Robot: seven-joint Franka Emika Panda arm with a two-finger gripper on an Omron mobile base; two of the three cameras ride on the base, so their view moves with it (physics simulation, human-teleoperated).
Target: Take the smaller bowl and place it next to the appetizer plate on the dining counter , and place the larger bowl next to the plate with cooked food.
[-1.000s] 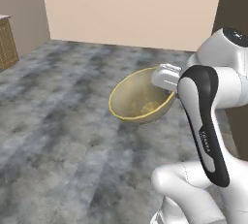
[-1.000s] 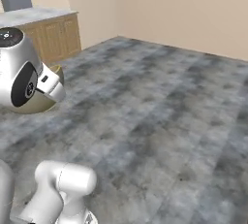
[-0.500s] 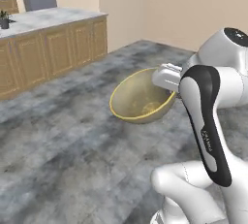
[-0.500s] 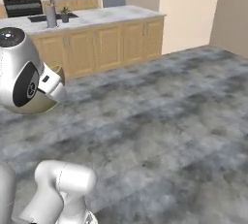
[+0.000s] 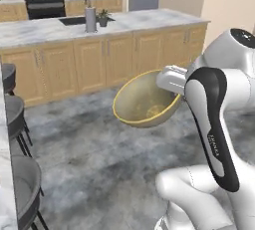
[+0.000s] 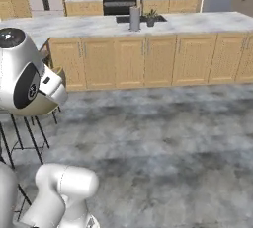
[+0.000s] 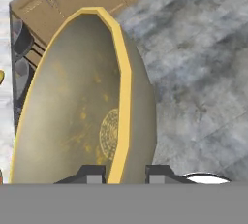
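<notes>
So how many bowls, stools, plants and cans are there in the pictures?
deep olive-tan bowl with a yellow rim: 1
round grey stools: 3
small green potted plant: 1
tall grey metal can: 1
Total: 6

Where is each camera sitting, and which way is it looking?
Left base view: behind the arm on its left, facing the wooden cabinets; the white arm rises at lower right, carrying the larger bowl above the floor.
Right base view: behind on the right, facing the same cabinets; the arm rises at lower left.
Hand view: on the hand, looking along the gripper, shut on the bowl's yellow rim.
Shared: both base views show the grey canister and stools.
</notes>
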